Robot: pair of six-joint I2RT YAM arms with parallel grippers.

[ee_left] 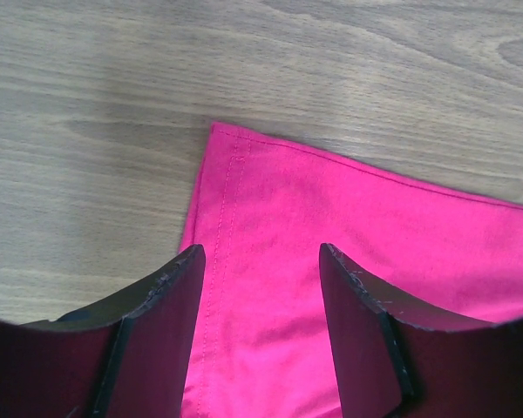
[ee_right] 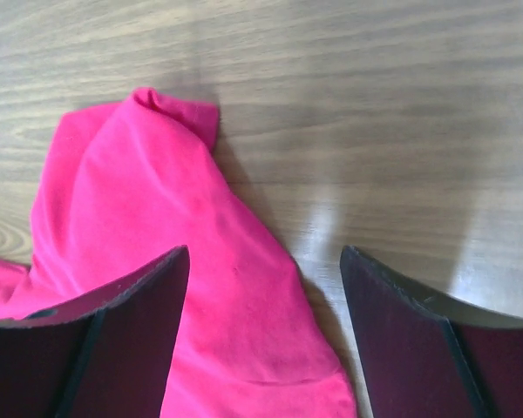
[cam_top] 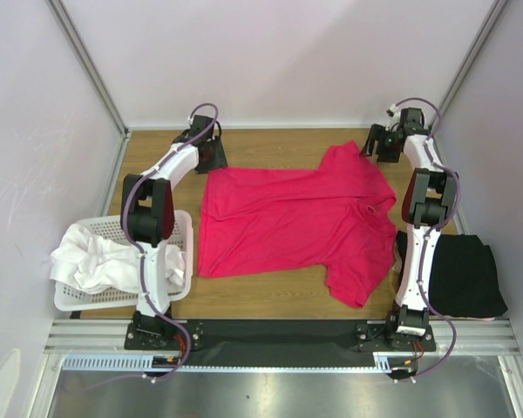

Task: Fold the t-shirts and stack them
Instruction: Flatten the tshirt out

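While the black t-shirt lies near right and white t-shirts fill the basket, the crimson t-shirt lies spread mid-table. At its far edge, left gripper and right gripper hover open, empty. Risk: the bunched sleeve may slip the right jaws, skewing the fold.

Both arms rise from their bases at the near edge, bend at the elbow and reach toward the far side. The left arm slants from the left side in toward the middle, and its left hand points down at the far left with its two dark fingers standing apart. The right arm runs almost straight back along the right side, and the right hand turns leftward at the far right, its fingers spread wide.
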